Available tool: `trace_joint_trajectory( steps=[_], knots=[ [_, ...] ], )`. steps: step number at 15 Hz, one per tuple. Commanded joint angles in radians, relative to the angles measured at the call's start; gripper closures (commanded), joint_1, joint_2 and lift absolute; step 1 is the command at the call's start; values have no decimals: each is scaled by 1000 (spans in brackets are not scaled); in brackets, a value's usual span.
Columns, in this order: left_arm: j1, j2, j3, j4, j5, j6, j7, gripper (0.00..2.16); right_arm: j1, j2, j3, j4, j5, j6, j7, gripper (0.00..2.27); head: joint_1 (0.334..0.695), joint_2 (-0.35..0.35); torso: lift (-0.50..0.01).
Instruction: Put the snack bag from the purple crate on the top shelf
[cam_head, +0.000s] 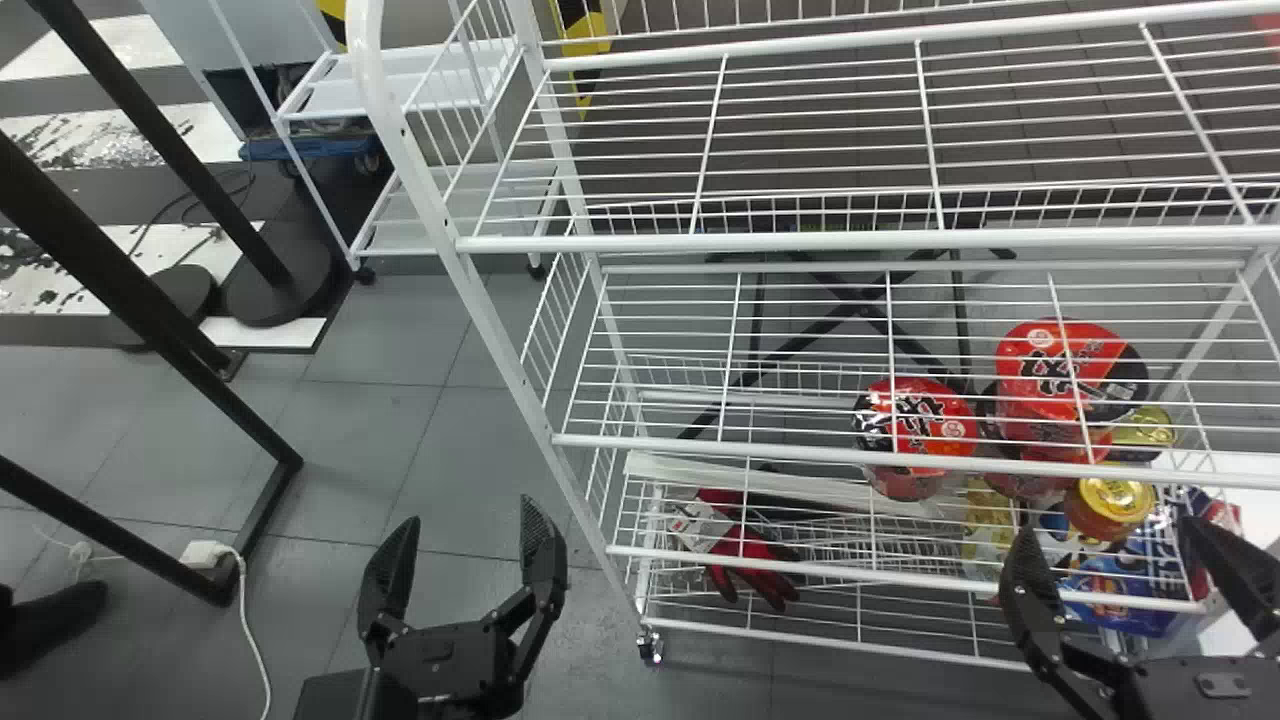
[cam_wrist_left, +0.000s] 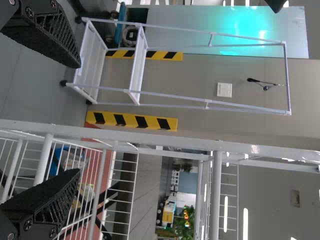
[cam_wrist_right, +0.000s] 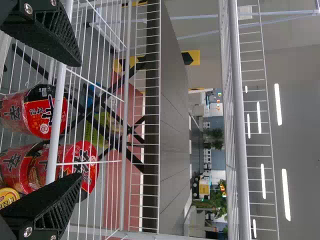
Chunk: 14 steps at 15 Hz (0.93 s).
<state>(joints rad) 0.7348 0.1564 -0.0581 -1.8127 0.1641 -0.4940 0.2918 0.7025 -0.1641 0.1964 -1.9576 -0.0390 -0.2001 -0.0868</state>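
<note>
Left gripper (cam_head: 466, 518): hanging near the white rack (cam_head: 508, 345), holding fingers apart.
Right gripper (cam_head: 1110, 535): hanging before the rack, holding fingers apart.
Top shelf (cam_head: 800, 241): sitting higher than the red cups (cam_head: 1030, 350).

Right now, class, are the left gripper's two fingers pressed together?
No, in the head view the left gripper has its flat black fingers standing wide apart, with grey floor tiles showing between them.

The white rack (cam_head: 860, 241) runs off the head view's top and right edges, its wires partly hiding the red tubs (cam_head: 915, 400) and a yellow thing (cam_head: 985, 515), possibly a packet. The right gripper (cam_head: 1108, 526) is cut off at the bottom.
</note>
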Motion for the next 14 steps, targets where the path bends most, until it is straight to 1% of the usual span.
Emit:
trace_joint_trajectory(
  steps=[1,14],
  knots=[
    [1,0,0,0,0,-10,1,56,0,0,2,-1,1,0,-1,-2,695,234,-250],
    [6,0,-2,0,0,-16,7,56,2,-3,5,-1,13,0,1,-2,695,241,-302]
  ],
)
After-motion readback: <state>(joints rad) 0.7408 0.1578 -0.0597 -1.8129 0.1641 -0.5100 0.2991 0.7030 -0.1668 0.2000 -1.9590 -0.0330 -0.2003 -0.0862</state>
